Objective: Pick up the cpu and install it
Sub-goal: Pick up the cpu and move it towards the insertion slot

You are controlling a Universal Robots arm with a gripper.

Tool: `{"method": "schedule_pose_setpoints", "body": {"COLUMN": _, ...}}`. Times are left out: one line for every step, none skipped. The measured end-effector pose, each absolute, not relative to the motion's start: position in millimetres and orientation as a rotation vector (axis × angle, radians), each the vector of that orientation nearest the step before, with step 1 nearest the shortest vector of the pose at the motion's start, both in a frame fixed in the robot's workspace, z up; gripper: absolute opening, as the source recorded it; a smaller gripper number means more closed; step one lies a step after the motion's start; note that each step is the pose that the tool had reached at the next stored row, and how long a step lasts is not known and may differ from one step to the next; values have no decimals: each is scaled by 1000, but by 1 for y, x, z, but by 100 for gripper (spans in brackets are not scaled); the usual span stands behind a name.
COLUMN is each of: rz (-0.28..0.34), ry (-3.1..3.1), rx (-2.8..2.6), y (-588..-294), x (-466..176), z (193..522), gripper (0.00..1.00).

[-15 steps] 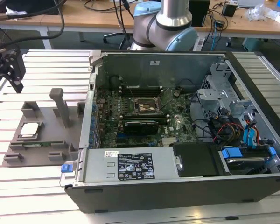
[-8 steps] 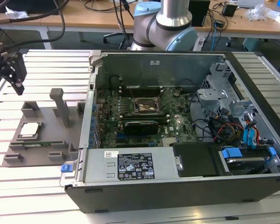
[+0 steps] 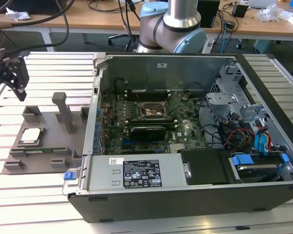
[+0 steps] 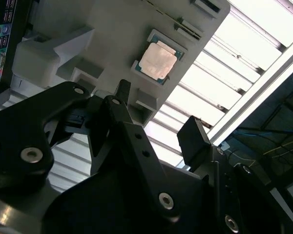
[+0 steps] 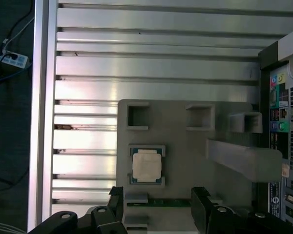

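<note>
Gripper (image 5: 158, 197) hovers over the grey fixture block (image 5: 185, 161), jaws apart (empty), with the cpu (image 5: 147, 165) seated below.

An open computer case (image 3: 185, 207) (lid off, lying on its side) rests on a slatted metal table (image 3: 44, 200); inside, a green motherboard (image 3: 136, 134) carries a dark socket frame (image 3: 153, 111); a labelled silver power supply (image 3: 136, 171) lines the near wall; a grey fixture block (image 3: 51, 129) sits just beside the case; wooden desks (image 3: 102, 17) stand behind.
</note>
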State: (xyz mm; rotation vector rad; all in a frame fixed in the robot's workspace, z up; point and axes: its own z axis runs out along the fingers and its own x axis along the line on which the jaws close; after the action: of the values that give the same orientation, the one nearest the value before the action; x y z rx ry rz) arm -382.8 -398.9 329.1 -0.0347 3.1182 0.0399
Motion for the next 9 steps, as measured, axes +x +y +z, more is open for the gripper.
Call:
{"method": "schedule_pose_setpoints", "body": {"rz": 40, "ry": 3118, "rx": -35, "y": -399, "x": -383, "z": 328, "gripper": 66}}
{"method": "schedule_pose_setpoints", "body": {"rz": 40, "ry": 3118, "rx": -35, "y": -399, "x": -383, "z": 328, "gripper": 66}}
{"method": "schedule_pose_setpoints", "body": {"rz": 40, "ry": 3118, "rx": -35, "y": -399, "x": -383, "z": 327, "gripper": 66}}
{"method": "schedule_pose_setpoints", "body": {"rz": 40, "ry": 3118, "rx": -35, "y": -399, "x": -383, "z": 326, "gripper": 66}}
{"method": "schedule_pose_setpoints", "body": {"rz": 40, "ry": 3118, "rx": -35, "y": -399, "x": -383, "z": 325, "gripper": 66}}
{"method": "schedule_pose_setpoints", "body": {"rz": 40, "ry": 3118, "rx": -35, "y": -399, "x": -383, "z": 325, "gripper": 66}}
{"method": "schedule_pose_setpoints", "body": {"rz": 40, "ry": 3118, "rx": -35, "y": -399, "x": -383, "z": 323, "gripper": 66}}
{"method": "schedule_pose_setpoints", "body": {"rz": 40, "ry": 3118, "rx": -35, "y": -399, "x": -383, "z": 321, "gripper": 66}}
{"method": "schedule_pose_setpoints", "body": {"rz": 40, "ry": 3118, "rx": -35, "y": -399, "x": -383, "z": 320, "gripper": 66}}
